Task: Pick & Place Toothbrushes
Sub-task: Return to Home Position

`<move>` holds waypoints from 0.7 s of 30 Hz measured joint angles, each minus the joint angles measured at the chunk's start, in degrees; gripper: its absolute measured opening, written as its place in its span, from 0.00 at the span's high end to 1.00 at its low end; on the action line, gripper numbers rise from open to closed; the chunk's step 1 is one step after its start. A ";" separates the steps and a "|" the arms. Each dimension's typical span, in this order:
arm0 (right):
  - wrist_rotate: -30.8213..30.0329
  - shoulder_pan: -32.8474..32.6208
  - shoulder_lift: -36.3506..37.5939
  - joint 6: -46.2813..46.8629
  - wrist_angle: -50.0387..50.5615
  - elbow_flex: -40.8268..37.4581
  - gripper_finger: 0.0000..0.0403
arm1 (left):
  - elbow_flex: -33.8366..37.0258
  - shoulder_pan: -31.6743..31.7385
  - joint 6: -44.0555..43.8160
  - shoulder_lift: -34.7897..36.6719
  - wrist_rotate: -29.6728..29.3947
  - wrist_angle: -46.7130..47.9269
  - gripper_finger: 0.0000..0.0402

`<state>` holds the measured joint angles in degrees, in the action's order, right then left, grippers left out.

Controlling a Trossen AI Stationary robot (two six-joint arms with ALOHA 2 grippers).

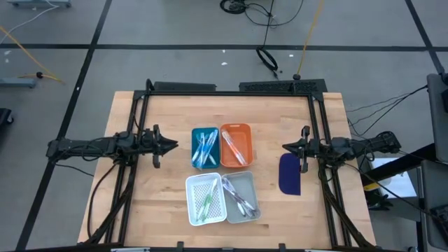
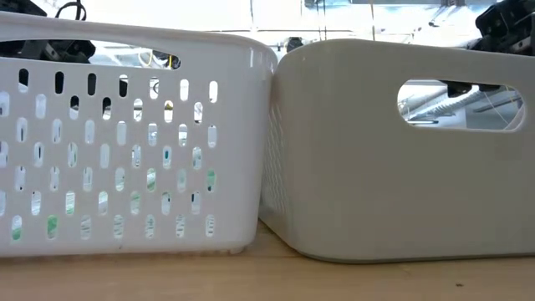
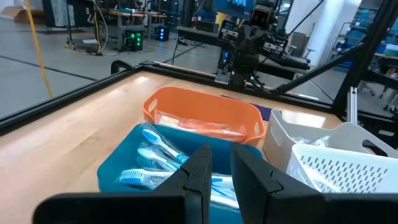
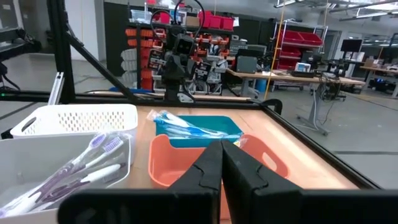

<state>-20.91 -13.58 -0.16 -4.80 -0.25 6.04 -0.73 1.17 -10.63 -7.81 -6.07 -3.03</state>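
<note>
Four small trays stand together mid-table, with toothbrushes lying inside them. The blue tray (image 1: 204, 147) holds light blue and white ones (image 3: 155, 154). In the orange tray (image 1: 236, 145) are orange ones (image 3: 199, 126), in the white perforated tray (image 1: 206, 199) green ones (image 1: 205, 203), and in the grey tray (image 1: 241, 197) purple-grey ones (image 4: 68, 171). My left gripper (image 1: 175, 145) hovers level just left of the blue tray, a narrow gap between its fingers (image 3: 222, 158), holding nothing. My right gripper (image 1: 283, 146) hovers level to the right of the orange tray, shut and empty (image 4: 222, 149).
A dark blue oblong pad (image 1: 289, 173) lies flat on the table near the right gripper. A black frame (image 1: 231, 89) runs along the table's far and side edges. In the low view the white tray (image 2: 125, 142) and grey tray (image 2: 401, 150) block the sight.
</note>
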 joint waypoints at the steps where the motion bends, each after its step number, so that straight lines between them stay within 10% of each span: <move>1: 0.00 0.00 -0.02 0.00 -0.21 -0.02 1.00 | 0.00 0.00 0.00 0.00 -0.02 -0.08 0.86; 21: 0.00 0.00 -0.02 0.00 -1.72 -0.13 1.00 | 0.00 0.00 -0.09 -0.04 -0.02 -0.11 0.86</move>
<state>-20.91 -13.58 -0.19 -4.80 -1.98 5.91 -0.73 1.17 -10.72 -7.86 -6.09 -3.14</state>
